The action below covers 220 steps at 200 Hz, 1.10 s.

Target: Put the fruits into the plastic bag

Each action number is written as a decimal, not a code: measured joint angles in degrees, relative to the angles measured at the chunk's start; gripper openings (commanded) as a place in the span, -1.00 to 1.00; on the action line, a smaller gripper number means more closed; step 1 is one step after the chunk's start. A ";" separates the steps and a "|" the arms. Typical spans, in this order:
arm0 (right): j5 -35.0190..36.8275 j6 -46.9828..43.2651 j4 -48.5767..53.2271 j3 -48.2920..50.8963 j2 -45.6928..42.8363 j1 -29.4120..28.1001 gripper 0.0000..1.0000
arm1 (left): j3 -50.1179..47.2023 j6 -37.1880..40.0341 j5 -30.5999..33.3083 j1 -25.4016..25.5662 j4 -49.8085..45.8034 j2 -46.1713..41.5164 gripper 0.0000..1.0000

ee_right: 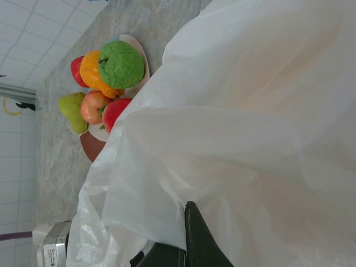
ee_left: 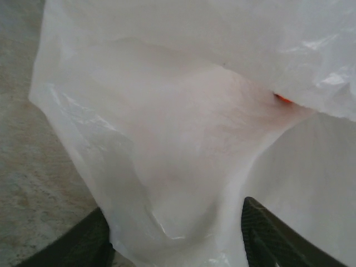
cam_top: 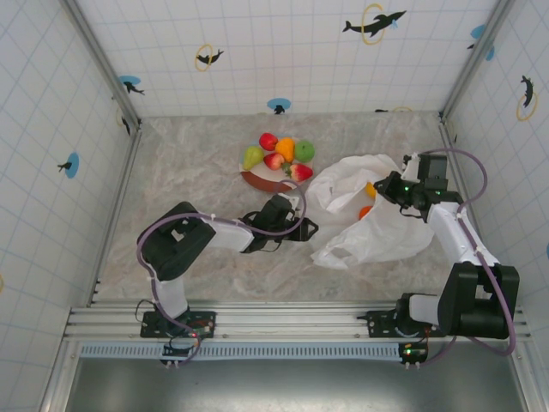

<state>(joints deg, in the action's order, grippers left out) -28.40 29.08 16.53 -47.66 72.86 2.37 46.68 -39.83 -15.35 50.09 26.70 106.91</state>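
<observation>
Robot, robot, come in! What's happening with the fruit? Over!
Left gripper open around plastic bag film. Right gripper shut on bag rim. Six fruits on plate, one orange and one yellow fruit bagged. Nothing between plate and bag.

A robotics lab test cell: a marble-patterned tabletop boxed in by white gridded walls with dolphin stickers, aluminium rail and two robot arms at 6 o'clock.

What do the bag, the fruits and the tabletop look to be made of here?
The plastic bag looks like thin translucent white film, crinkled and folding softly. The fruits are probably moulded plastic or foam: bright colours, glossy highlights. The tabletop has a marble pattern with grey-beige veining, possibly printed.
</observation>
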 measured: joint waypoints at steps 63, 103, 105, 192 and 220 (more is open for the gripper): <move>3.10 -3.23 4.72 -2.91 -0.02 0.92 -1.00 | 0.22 -2.12 -9.35 0.11 5.51 -1.68 -0.94; 11.15 -8.81 11.02 -10.82 -0.33 1.01 -1.00 | 2.56 -3.78 -17.53 0.55 11.04 -8.70 -1.00; 11.61 -8.98 11.23 -11.15 -0.39 1.01 -1.00 | 2.73 -3.78 -17.77 0.59 11.39 -8.98 -1.00; 14.58 -11.47 14.01 -12.02 -1.57 1.01 -1.00 | 2.71 -3.89 -19.71 0.59 13.35 -11.13 -0.99; 11.93 -10.08 12.59 -10.29 -1.57 1.01 -1.00 | 2.10 -1.77 -17.59 0.48 9.92 -11.13 -0.60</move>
<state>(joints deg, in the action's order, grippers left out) -16.47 19.00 29.12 -57.95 71.29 3.38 48.77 -41.60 -32.95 50.57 36.62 95.79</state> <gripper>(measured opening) 0.056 0.100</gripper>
